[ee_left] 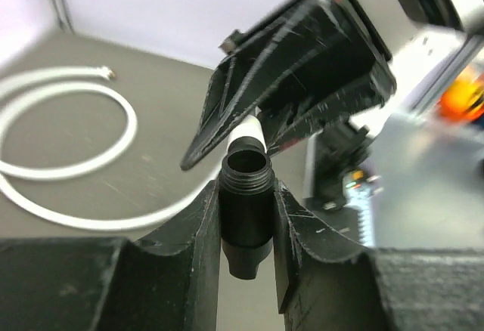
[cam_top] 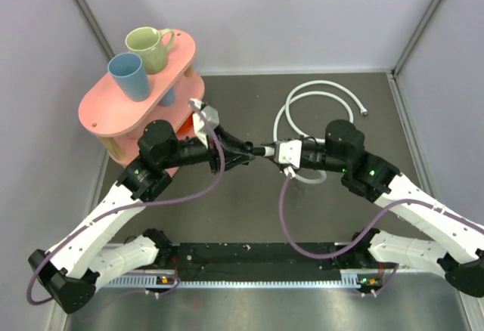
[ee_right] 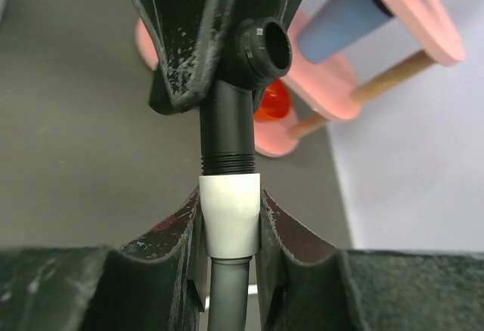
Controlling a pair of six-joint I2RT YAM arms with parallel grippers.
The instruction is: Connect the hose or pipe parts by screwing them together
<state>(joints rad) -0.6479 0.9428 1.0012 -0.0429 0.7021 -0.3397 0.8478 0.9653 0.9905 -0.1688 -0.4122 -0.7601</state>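
Overhead plus close, opposed wrist views sharing connector [ee_left: 246, 210].

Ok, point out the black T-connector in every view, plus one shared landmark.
Top external: black T-connector, at picture centre.
Left wrist: bottom centre, upright.
Right wrist: upper centre, side port top right.
Landmark: white sleeve butting against its end; barely visible from above.

No legible text, label, brand, number or sign in any view.

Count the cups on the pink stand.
2 on top: a green mug toward the back, a blue cup in front of it. A blue shape under the top tier may be a third.
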